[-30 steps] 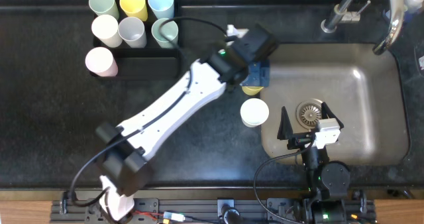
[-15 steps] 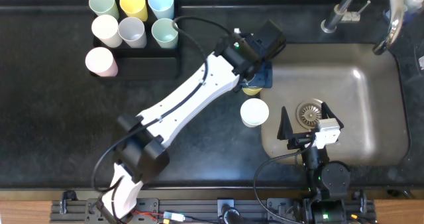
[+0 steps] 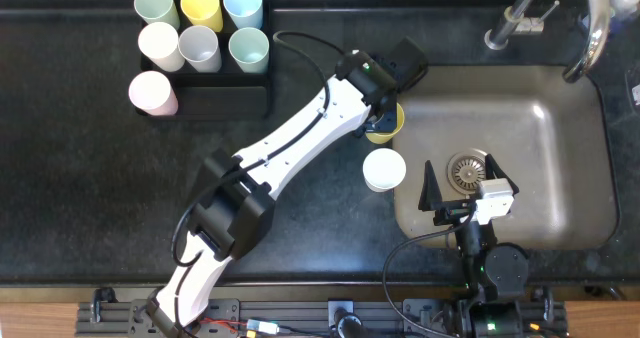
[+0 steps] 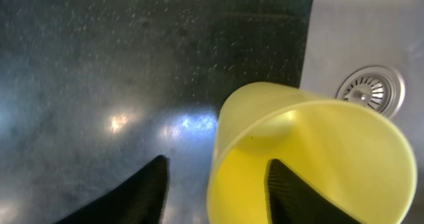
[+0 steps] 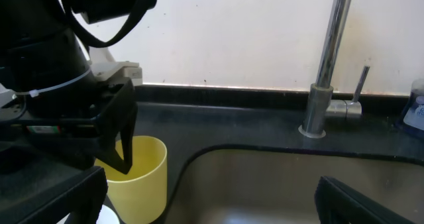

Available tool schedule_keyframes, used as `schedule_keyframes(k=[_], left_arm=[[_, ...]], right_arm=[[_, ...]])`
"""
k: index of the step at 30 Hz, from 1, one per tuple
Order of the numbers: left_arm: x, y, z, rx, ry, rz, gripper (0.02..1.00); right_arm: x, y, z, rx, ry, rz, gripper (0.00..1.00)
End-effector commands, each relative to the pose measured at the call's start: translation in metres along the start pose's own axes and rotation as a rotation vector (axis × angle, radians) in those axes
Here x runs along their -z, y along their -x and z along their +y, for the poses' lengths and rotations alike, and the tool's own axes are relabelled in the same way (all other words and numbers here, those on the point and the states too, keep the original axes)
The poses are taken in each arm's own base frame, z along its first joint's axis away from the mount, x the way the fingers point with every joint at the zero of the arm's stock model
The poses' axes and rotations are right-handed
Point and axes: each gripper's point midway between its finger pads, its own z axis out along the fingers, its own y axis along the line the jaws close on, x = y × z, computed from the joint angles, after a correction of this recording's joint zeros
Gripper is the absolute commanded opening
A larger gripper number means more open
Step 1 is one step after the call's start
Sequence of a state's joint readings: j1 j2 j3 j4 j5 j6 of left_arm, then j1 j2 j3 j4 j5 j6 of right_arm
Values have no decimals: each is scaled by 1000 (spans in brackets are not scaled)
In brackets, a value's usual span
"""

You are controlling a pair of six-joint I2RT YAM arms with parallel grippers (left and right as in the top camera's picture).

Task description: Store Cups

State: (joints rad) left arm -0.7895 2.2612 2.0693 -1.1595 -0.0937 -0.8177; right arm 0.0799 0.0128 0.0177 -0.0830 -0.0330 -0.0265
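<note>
A yellow cup (image 3: 384,128) (image 4: 311,151) (image 5: 140,176) stands upright on the dark counter at the sink's left rim. My left gripper (image 3: 386,112) (image 4: 215,191) is open and straddles the cup's wall, one finger (image 4: 288,187) inside and the other outside. A white cup (image 3: 384,168) stands just in front of it. A black rack (image 3: 215,96) at the back left holds several pastel cups, and a pink cup (image 3: 152,92) stands at its left end. My right gripper (image 3: 463,183) (image 5: 212,211) rests open over the sink, with nothing in it.
The steel sink (image 3: 560,108) with its drain (image 3: 468,168) takes up the right side. A faucet (image 3: 515,18) (image 5: 328,65) rises behind it. Dark counter (image 3: 100,198) stretches to the left and front.
My left gripper came down over the yellow cup's rim. The right arm stayed still.
</note>
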Motion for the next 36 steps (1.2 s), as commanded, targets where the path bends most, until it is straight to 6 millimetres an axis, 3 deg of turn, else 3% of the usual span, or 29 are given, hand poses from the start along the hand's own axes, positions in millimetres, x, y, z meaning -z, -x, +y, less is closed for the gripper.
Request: schedule_keyframes(k=[1, 6, 11, 14, 21, 25, 28, 31, 36], left_arm=[[-3, 8, -2, 9, -3, -22, 321], [-3, 10, -4, 11, -9, -33, 51], [1, 14, -2, 54, 1, -55, 36], [31, 28, 12, 161, 35, -151, 36], [150, 64, 115, 708, 116, -445, 36], [196, 81, 186, 963, 99, -514, 36], [210, 84, 237, 1153, 112, -517, 36], [210, 74, 279, 1340, 154, -460, 36], [183, 58, 310, 1517, 168, -286, 36]], right_arm=[[0, -3, -2, -4, -9, -2, 998], [0, -3, -2, -4, -10, -2, 998], [0, -3, -2, -4, -9, -3, 993], [0, -3, -2, -4, -10, -2, 996], [0, -3, -2, -4, -10, -2, 996], [0, -3, -2, -4, -10, -2, 998], [0, -3, -2, -4, -9, -2, 996], [0, -3, -2, -4, -10, -2, 996], [0, -3, -2, -4, -10, -2, 993]])
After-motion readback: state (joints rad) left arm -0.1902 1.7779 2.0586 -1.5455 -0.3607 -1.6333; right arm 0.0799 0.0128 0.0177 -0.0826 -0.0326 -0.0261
